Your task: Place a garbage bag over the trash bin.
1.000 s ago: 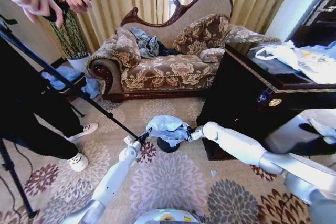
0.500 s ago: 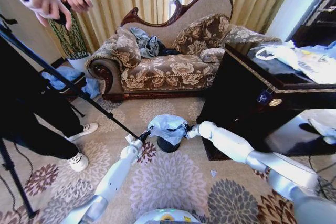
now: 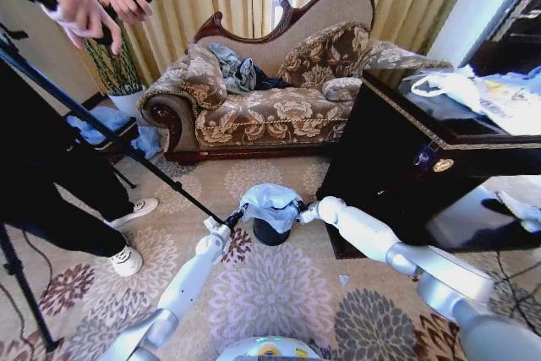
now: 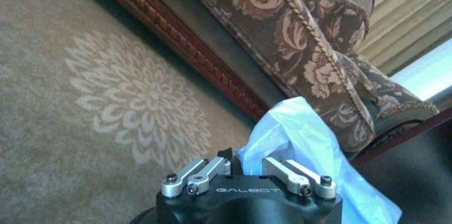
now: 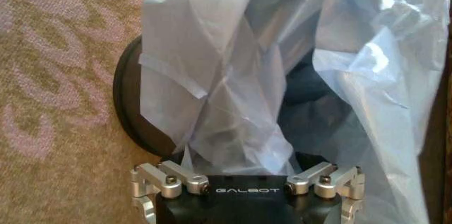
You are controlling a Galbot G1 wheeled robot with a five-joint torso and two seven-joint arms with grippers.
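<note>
The garbage bag (image 3: 270, 200) is a pale blue-white crinkly sheet held spread over the top of the trash bin (image 3: 269, 234), a small black cylinder on the carpet. My left gripper (image 3: 234, 220) is shut on the bag's left edge, and my right gripper (image 3: 302, 209) is open at its right edge. In the left wrist view the garbage bag (image 4: 310, 144) rises from the left gripper (image 4: 244, 161). In the right wrist view the garbage bag (image 5: 247, 75) billows in front of the right gripper (image 5: 240, 167) and covers most of the trash bin (image 5: 129, 102), whose black rim shows beside it.
A patterned sofa (image 3: 270, 99) stands behind the bin. A dark wooden cabinet (image 3: 423, 166) sits close on the right, with white bags on top. A person (image 3: 51, 166) and a tripod leg (image 3: 110, 145) stand at the left. Open carpet (image 3: 279, 293) lies in front.
Both grippers have drawn slightly closer together and a little farther out with the bag, which now looks narrower over the bin. The right elbow has swung inward.
</note>
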